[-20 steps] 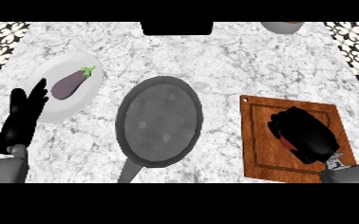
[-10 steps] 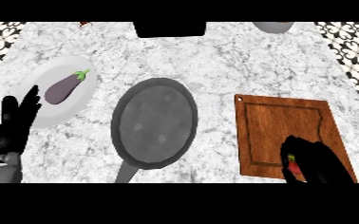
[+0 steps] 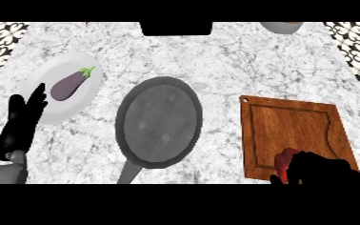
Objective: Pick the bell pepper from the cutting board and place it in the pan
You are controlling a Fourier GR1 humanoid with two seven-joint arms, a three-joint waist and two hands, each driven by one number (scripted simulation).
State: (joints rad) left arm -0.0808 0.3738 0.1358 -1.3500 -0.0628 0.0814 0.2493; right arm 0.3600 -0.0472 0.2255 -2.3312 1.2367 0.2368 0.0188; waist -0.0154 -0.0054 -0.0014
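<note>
Marble counter [image 3: 232, 62]. Wooden cutting board [image 3: 292, 124] right, dark pan [image 3: 159, 121] centre, bare. White plate [image 3: 42, 83] left with eggplant [image 3: 69, 86]. Right hand [image 3: 320, 171] curled around red bell pepper [image 3: 283, 161] at board's near edge. Left hand [image 3: 20, 124] resting, fingers straight.

— How many pans do you count?
— One pan [image 3: 159, 122], dark grey, with a single handle.
— Plates?
— One white plate [image 3: 44, 83], and on it one purple eggplant [image 3: 70, 85].
— Cutting boards?
— One wooden cutting board [image 3: 295, 128].
— Peppers?
— One red bell pepper [image 3: 284, 161], partly hidden.
— Hands?
— Two: one left hand [image 3: 21, 123] and one right hand [image 3: 322, 169].
— Anything else?
— One grey rounded object [image 3: 282, 26], cut off by the upper edge; what it is I cannot tell.
</note>
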